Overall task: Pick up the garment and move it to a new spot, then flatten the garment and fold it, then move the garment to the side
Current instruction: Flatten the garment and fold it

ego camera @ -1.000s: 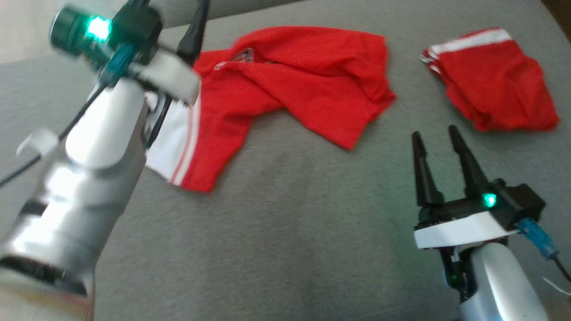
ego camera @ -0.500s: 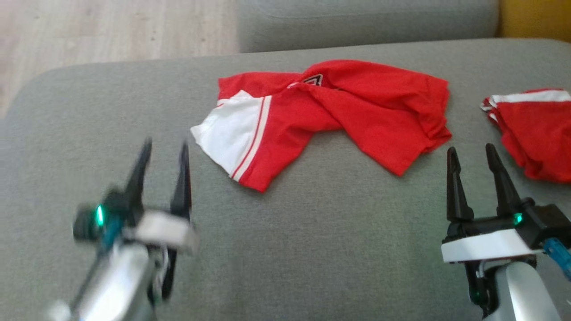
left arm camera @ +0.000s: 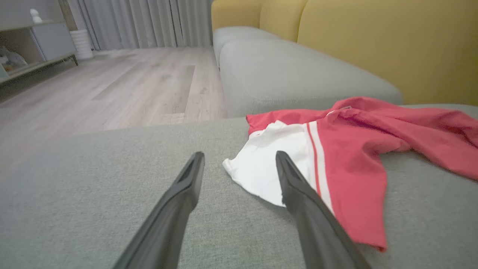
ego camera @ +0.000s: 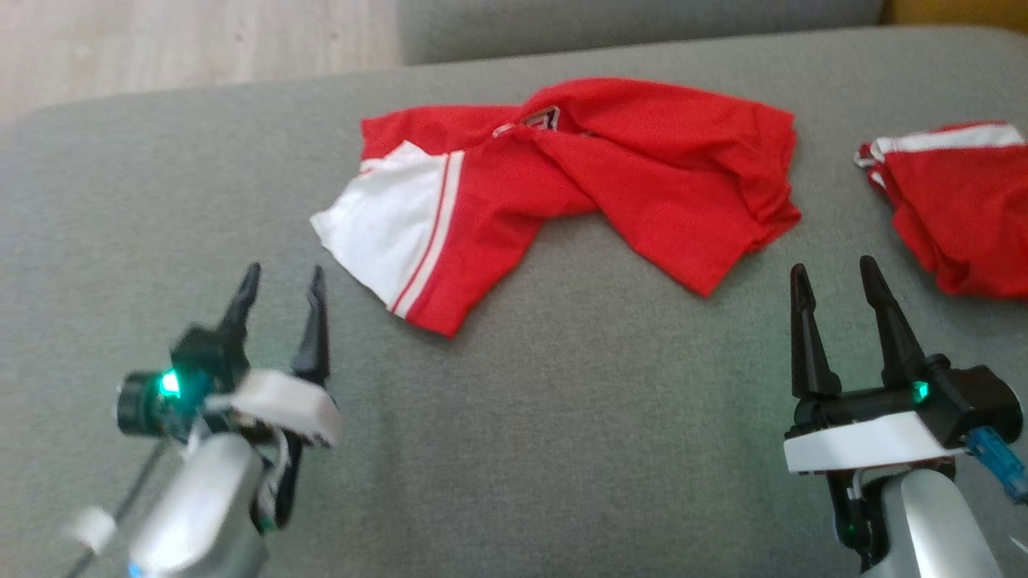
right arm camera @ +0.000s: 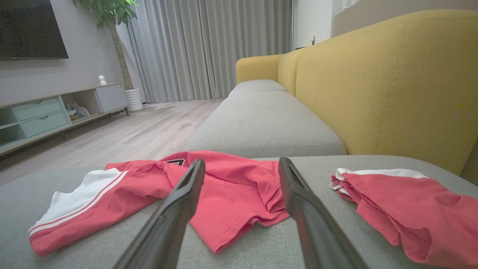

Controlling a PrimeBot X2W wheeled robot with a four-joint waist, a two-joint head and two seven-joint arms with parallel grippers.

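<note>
1. The red garment is lying crumpled on the grey sofa seat, up around 12 o'clock in the head view. It's twisted over itself, so I can only find one sleeve and the overall outline is hard to read. The little badge at the neck is too small to make out.
2. That sleeve is a white panel with a thin red stripe by the seam, and it trails off toward 7 o'clock. The fabric looks thin and soft, and it falls in loose folds.
3. There are two red pieces in total. The second garment is a bunched heap with a white band at about 2 o'clock, well apart from the first and cut off by the frame edge.
4. There are two end effectors, each with two long, dark, tapered fingers. The left end effector sits at 8 o'clock and is a bit blurry; its jaws are spread wide and empty, near the white sleeve but not touching it. The right end effector is at 4 o'clock, also gaping and holding nothing.
5. The seat cover is a coarse grey weave. The wrist views show a padded yellow backrest and a pale wood-plank floor beyond it.
</note>
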